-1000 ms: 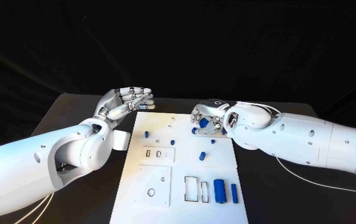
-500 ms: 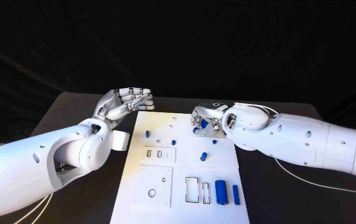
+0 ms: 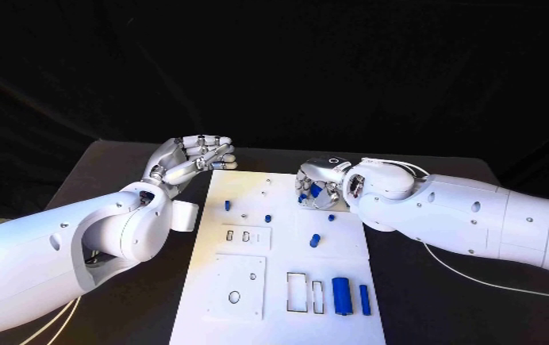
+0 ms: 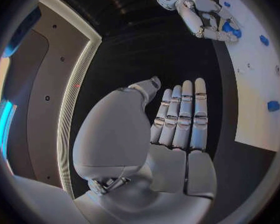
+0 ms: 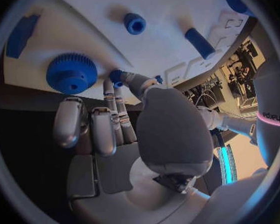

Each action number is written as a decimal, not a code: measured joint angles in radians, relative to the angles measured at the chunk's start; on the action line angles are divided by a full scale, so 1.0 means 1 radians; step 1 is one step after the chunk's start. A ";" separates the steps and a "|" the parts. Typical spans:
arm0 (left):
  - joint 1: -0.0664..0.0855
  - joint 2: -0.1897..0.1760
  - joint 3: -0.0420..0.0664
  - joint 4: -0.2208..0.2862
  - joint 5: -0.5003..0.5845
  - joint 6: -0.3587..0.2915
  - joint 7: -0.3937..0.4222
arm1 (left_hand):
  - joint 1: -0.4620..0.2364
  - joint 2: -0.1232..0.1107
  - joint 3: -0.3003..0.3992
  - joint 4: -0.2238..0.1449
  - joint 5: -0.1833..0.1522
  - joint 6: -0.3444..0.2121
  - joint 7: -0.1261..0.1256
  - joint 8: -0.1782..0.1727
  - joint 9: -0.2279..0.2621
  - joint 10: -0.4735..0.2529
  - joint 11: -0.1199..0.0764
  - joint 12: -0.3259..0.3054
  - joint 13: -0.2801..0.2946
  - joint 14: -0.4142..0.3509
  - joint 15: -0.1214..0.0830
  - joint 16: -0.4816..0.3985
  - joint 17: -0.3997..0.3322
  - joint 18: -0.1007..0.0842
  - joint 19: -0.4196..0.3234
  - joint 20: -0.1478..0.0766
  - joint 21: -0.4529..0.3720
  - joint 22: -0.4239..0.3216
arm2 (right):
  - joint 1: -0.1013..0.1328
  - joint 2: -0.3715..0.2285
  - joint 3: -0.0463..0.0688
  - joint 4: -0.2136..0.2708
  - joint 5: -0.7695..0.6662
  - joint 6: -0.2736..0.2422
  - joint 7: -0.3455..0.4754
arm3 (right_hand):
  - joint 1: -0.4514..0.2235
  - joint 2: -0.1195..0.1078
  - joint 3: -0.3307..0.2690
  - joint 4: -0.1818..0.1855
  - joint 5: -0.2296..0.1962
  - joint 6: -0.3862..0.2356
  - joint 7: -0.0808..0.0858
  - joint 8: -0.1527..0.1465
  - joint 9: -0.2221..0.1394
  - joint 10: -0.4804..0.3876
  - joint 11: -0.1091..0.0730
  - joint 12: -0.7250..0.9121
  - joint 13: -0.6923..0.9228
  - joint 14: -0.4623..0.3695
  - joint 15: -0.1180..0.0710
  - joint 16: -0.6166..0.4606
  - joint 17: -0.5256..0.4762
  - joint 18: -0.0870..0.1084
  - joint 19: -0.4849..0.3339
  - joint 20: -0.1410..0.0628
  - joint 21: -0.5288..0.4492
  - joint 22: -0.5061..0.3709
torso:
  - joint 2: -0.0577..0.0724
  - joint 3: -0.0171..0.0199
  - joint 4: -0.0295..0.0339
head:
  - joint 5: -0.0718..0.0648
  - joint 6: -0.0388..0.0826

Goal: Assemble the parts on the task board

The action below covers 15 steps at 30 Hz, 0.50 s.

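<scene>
Task board (image 3: 274,258): white, mid-table | my right hand (image 3: 320,184): fingertips pinching small blue part (image 5: 115,76) beside blue gear (image 5: 71,73) | my left hand (image 3: 192,157): fingers extended, holding nothing, beside board edge.

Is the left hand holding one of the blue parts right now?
No, the left hand holds nothing; its fingers lie straight, beside the task board.

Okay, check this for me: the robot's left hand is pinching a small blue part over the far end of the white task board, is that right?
Not quite. It is the right hand that pinches the small blue part in its fingers over the far end of the white task board, as the right wrist view shows. The left hand holds nothing.
</scene>
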 measured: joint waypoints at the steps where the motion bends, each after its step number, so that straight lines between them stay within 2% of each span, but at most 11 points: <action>1: 0.000 0.000 0.000 0.000 0.000 0.000 0.000 | 0.000 0.000 0.000 0.000 0.000 0.000 0.000 0.000 0.000 0.000 0.000 -0.004 0.000 0.000 0.000 -0.004 0.000 0.000 0.000 0.000 0.000 -0.001 | 0.000 0.000 0.000 0.000 0.000 -0.001 0.000 | 0.000 0.000 0.008 -0.002 -0.001 0.003 -0.003 0.004 0.003 0.003 -0.003 0.000 -0.001 0.000 0.000 0.000 0.001 0.000 0.000 0.000 0.000 0.003 | 0.000 0.0000 0.0001 | 0.000 0.000; 4: 0.000 0.000 0.000 -0.001 0.000 0.001 -0.002 | 0.000 0.000 0.000 0.000 0.000 0.000 0.000 0.000 0.000 0.000 0.000 -0.004 0.000 0.000 0.000 -0.004 0.000 0.000 0.000 0.000 0.000 -0.001 | 0.000 0.000 0.000 0.001 -0.001 -0.007 -0.001 | 0.004 0.004 0.021 -0.010 -0.004 0.010 -0.003 0.012 0.011 0.013 -0.005 0.000 -0.001 -0.002 -0.005 0.004 0.002 0.000 0.000 0.000 0.007 0.009 | 0.001 -0.0003 0.0003 | -0.001 0.001; 7: 0.000 0.000 0.000 -0.001 0.000 0.002 -0.003 | 0.000 0.000 0.000 0.000 0.000 0.000 0.000 0.000 0.000 0.000 0.000 -0.004 0.000 0.000 0.000 -0.004 0.000 0.000 0.000 0.000 0.000 -0.001 | -0.001 -0.003 -0.001 0.006 -0.001 -0.025 -0.004 | 0.005 0.005 0.035 -0.019 -0.006 0.018 -0.011 0.020 0.022 0.018 -0.003 0.007 -0.001 0.000 -0.007 0.008 0.005 0.000 0.004 -0.004 0.011 0.018 | 0.002 -0.0004 0.0007 | -0.001 0.003; 12: 0.000 0.000 0.000 -0.006 0.000 0.003 -0.004 | 0.000 0.000 0.000 0.000 0.000 0.000 0.000 0.000 0.000 0.000 0.000 -0.004 0.000 0.000 0.000 -0.003 0.000 0.000 0.000 0.000 0.000 -0.001 | -0.003 -0.009 -0.001 0.023 -0.004 -0.074 -0.013 | 0.009 0.009 0.043 -0.027 -0.011 0.023 -0.009 0.026 0.035 0.019 -0.003 0.012 -0.001 -0.002 -0.009 0.009 0.008 0.000 0.004 -0.004 0.019 0.026 | 0.004 -0.0004 0.0009 | -0.001 0.007; 15: 0.000 0.000 0.000 -0.010 0.000 0.003 -0.004 | 0.000 0.000 0.000 0.000 0.000 0.000 0.000 0.000 0.000 0.000 0.000 -0.004 0.000 0.000 0.000 -0.003 0.000 0.000 0.000 0.000 0.000 -0.001 | -0.002 -0.007 0.004 0.033 -0.008 -0.111 -0.024 | 0.011 0.011 0.043 -0.027 -0.013 0.026 -0.012 0.030 0.037 0.022 0.000 0.013 -0.001 -0.004 -0.011 0.013 0.011 0.000 0.007 -0.007 0.019 0.031 | 0.004 -0.0007 0.0015 | 0.000 0.010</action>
